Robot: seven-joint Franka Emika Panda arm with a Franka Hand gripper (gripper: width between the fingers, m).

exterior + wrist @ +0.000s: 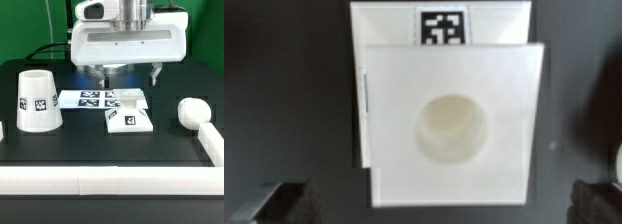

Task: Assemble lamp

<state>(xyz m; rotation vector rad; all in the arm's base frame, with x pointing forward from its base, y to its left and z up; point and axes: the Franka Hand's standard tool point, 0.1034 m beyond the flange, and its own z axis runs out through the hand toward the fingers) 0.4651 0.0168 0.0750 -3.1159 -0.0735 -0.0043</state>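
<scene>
The flat square lamp base [130, 118] lies on the black table near the middle, with a tag on its front face. In the wrist view the base [452, 110] fills the middle, with its oval socket hole [452, 128] in view. My gripper [127, 75] hangs above and a little behind the base, open wide and empty. Its dark fingertips [278, 203] stand apart on either side of the gripper's midpoint [441, 205], clear of the base. The tapered shade [37, 100] stands at the exterior view's left. The round-headed bulb [190, 110] lies at the exterior view's right.
The marker board [92, 98] lies flat just behind and to the left of the base. A white raised rail [100, 181] runs along the table's front edge and up the right side next to the bulb. A green wall stands behind the arm.
</scene>
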